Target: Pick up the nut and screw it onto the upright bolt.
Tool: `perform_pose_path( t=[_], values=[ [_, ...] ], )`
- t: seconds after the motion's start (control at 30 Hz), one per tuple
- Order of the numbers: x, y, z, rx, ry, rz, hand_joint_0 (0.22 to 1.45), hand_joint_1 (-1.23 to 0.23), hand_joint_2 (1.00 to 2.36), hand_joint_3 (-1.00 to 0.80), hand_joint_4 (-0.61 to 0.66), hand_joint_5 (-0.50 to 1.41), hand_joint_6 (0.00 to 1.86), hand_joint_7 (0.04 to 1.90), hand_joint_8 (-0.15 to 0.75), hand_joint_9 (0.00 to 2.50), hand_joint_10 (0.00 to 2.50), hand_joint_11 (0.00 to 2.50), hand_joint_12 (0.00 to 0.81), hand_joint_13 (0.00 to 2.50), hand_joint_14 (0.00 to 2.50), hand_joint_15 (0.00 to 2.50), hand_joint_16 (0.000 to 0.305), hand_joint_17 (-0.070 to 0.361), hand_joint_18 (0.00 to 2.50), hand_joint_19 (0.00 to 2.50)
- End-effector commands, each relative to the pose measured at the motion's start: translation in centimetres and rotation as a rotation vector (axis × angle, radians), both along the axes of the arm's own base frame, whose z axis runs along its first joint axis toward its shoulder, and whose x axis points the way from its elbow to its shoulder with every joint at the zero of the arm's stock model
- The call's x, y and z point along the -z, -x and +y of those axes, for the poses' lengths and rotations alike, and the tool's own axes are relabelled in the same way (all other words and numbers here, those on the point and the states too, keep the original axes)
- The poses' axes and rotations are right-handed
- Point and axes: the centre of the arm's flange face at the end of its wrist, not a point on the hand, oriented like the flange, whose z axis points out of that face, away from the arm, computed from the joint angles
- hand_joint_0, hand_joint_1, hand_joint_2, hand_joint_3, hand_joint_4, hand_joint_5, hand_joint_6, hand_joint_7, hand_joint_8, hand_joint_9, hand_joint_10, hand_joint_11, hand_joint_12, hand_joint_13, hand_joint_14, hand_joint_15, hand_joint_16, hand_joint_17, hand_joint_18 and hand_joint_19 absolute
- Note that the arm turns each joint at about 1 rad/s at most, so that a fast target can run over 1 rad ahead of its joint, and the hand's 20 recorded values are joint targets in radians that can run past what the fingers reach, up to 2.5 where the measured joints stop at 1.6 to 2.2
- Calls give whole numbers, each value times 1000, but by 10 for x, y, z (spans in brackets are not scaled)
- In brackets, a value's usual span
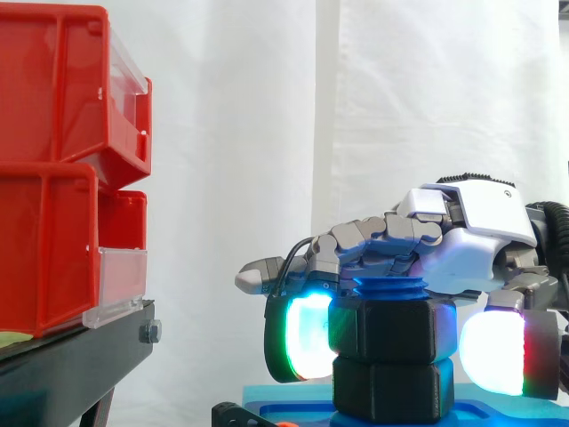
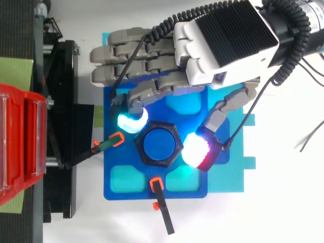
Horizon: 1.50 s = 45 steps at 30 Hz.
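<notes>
Robot's hand (image 2: 228,40) is closed on the black nut (image 1: 391,329), which is pinched between glowing pads (image 2: 197,149) on opposite sides. The nut is seated on the upright blue bolt (image 2: 161,144), above a blue plate (image 2: 131,190). Red bins (image 1: 53,222) are stacked left.

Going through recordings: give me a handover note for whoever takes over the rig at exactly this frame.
The hand is over the fixture, its glowing pads pinching the nut from opposite sides.
The nut is on the upright bolt, whose blue thread tip shows above it. It sits directly on a second black hex piece.
Done: pickup, placing, thread started.
Left: turn further if it is not seated (tightness cannot be judged), release, withdraw.
</notes>
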Motion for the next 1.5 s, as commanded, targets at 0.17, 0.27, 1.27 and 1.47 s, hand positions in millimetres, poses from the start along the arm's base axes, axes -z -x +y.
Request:
perform_pose_path(
  t=[0.17,0.27,1.27,1.47],
  values=[
    [0,0,0,2,-1,4,396,-690,1000,-500,221,-224,502,1025,242,0,0,0,364,0,0,0,50,112,0,0],
    [1,1,0,2,-1,7,397,-690,1000,-500,224,-224,502,1020,242,0,0,0,364,0,0,0,50,112,0,0],
    [1,1,0,2,-1,7,352,-629,1000,-500,161,-269,502,808,239,0,0,0,381,0,0,0,55,125,0,0],
    [2,0,0,2,-1,9,344,-638,1000,-500,68,-300,501,616,220,0,0,0,375,0,0,0,57,129,0,0]
  ],
)
